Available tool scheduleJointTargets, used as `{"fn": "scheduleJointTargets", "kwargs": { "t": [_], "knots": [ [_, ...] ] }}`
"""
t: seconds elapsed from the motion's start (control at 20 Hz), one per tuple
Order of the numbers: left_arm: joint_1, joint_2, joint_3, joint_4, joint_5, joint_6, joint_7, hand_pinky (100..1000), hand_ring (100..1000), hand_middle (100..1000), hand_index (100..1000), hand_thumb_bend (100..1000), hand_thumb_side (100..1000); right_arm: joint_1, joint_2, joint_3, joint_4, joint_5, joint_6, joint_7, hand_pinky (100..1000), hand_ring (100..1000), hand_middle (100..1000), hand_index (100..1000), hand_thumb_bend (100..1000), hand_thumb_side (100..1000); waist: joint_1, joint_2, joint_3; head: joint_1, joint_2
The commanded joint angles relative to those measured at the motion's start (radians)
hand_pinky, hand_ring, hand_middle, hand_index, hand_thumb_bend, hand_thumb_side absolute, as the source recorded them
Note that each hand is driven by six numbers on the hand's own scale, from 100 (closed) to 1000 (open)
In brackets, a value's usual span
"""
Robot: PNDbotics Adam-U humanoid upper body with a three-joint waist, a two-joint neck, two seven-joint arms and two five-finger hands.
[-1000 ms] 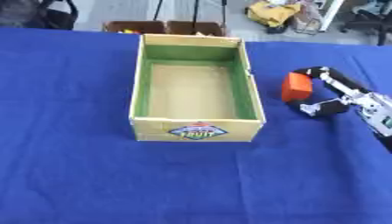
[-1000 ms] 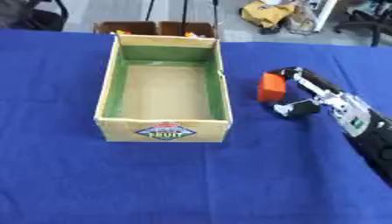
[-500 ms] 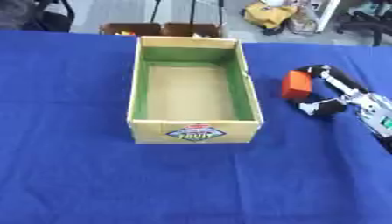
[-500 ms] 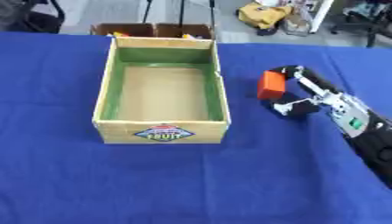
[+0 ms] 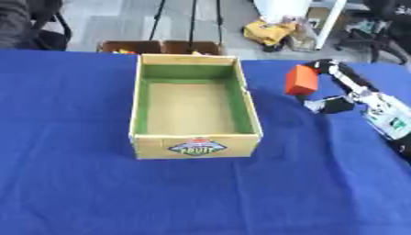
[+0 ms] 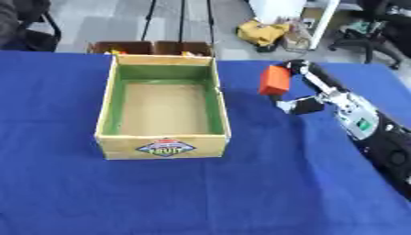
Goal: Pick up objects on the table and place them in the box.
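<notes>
Right eye view: right hand (image 6: 309, 87) comes in from 4 o'clock, fingers and thumb pinching an orange block (image 6: 274, 81), lifted above the blue tablecloth (image 6: 241, 193). Cardboard box (image 6: 164, 146) sits at the block's 9 o'clock, apart from it, inside bare.

A desk (image 5: 72, 183) draped in a wrinkled deep-blue cloth fills the view. On it, near the middle, sits an open rectangular cardboard box (image 5: 195, 145) with green inner walls, a tan floor and a fruit label on its near side.
</notes>
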Motion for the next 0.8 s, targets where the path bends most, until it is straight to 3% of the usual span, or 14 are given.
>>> {"fn": "scheduleJointTargets", "kwargs": {
  "t": [0.05,0.4,0.8],
  "knots": [
    [-0.002,0.007,0.005,-0.004,0.010,0.008,0.000,625,613,421,712,402,1000,-0.036,-0.035,0.005,-0.050,-0.056,0.010,0.037,731,661,215,487,100,197,-0.002,-0.035,-0.005,-0.001,0.006],
    [-0.010,0.001,0.004,0.010,0.022,0.022,-0.008,624,611,420,711,430,1000,-0.100,-0.020,0.031,-0.119,-0.113,0.029,0.113,731,664,221,496,100,168,-0.017,-0.076,-0.005,-0.007,0.013],
    [-0.039,-0.012,-0.001,0.016,0.037,0.033,-0.017,622,609,413,710,447,1000,-0.095,-0.003,0.055,-0.157,-0.090,0.023,0.144,736,669,231,511,100,143,-0.026,-0.086,0.034,-0.020,0.015]
  ]
}}
